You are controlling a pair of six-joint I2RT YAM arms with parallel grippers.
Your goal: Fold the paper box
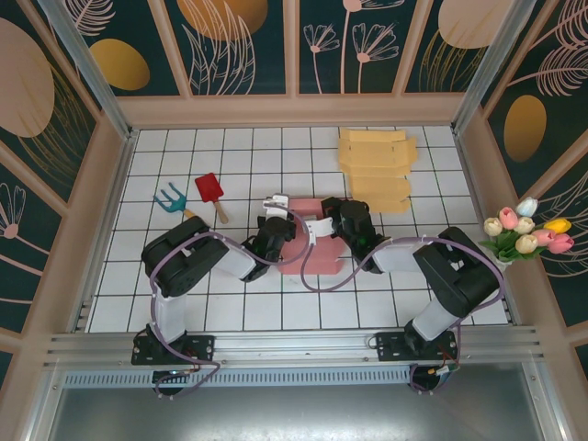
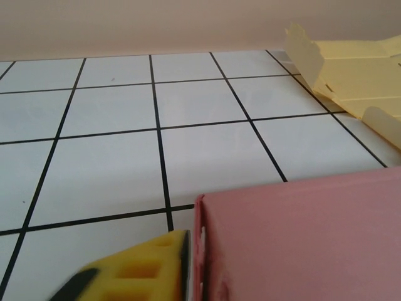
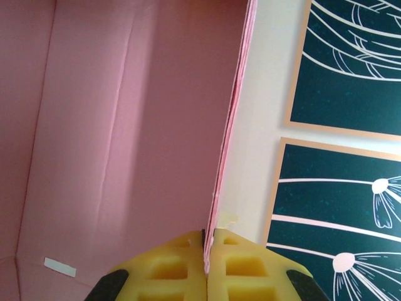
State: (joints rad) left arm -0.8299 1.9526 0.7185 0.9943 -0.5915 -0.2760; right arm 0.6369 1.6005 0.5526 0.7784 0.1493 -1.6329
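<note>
Two grippers flanked the pink box at frame centre. The left gripper sat just left of its near wall, and I could not tell its jaw width. The right gripper was pinched tight on the box's upright right wall.

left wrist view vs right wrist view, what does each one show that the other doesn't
Left wrist: the tiled table, yellow paper blanks and the pink box from outside, one yellow finger beside its wall. Right wrist: the box's inside, its wall pinched in the right gripper, and dark floral panels. Both: the pink box and yellow finger pads.
</note>
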